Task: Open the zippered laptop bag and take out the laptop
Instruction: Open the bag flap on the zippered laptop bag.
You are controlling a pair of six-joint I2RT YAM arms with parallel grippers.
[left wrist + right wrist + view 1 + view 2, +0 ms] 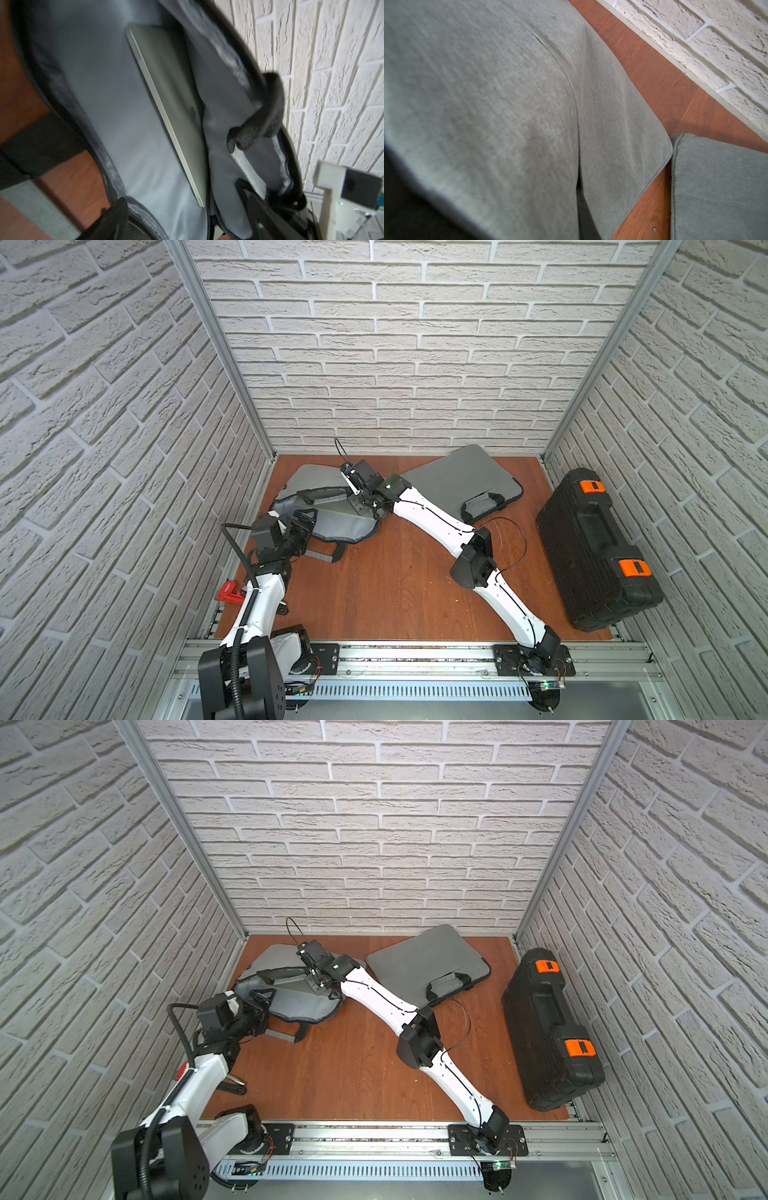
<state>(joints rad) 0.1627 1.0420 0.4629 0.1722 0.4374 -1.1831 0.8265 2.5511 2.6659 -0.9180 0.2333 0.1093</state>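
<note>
Left wrist view: laptop (166, 83) is lying inside the unzipped laptop bag (93, 93) on your tabletop (79, 182); left jaws are gaping wide, empty, at its mouth; right jaws are pinching its upper flap.

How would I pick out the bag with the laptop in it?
Look at the brown wooden table ringed by white brick walls, then to its back left corner. The open bag lies there, beside a closed grey bag in the middle and a black case on the right. Only it gapes, with a silver laptop inside.
</note>
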